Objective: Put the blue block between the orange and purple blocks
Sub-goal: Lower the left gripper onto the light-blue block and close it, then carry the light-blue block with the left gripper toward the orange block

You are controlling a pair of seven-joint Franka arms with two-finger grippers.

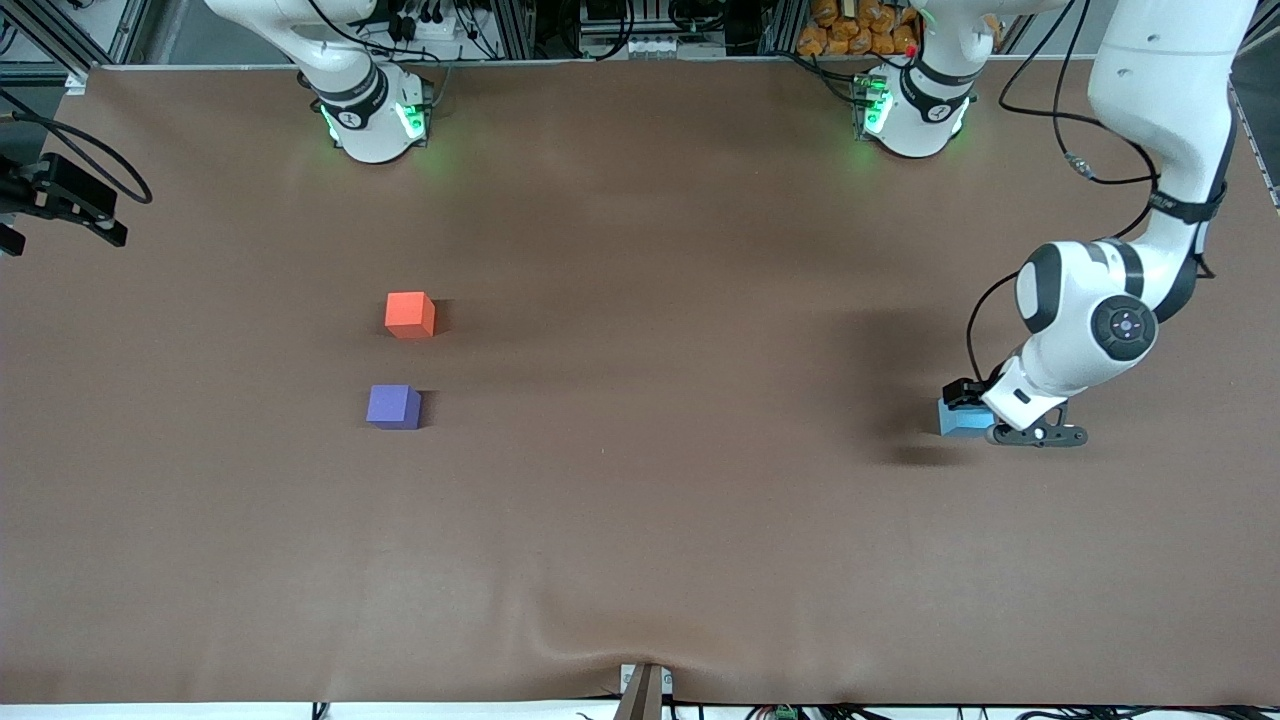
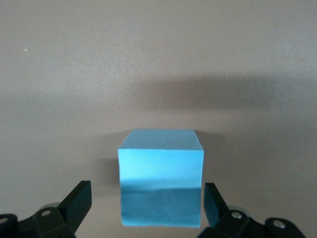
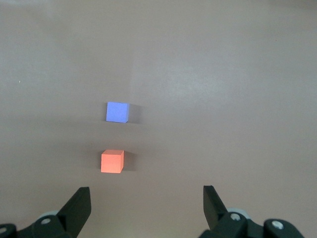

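Foam-like and light, I judge: your blue block sits at middle right of the front frame, between the left claw's wide fingers; pinch its flat sides. Right claw waits wide.

table: brown cloth cover, wrinkled at the edge nearest the front camera | orange block: toward the right arm's end | purple block: just nearer that camera than the orange, apart | blue block: near the left arm's end
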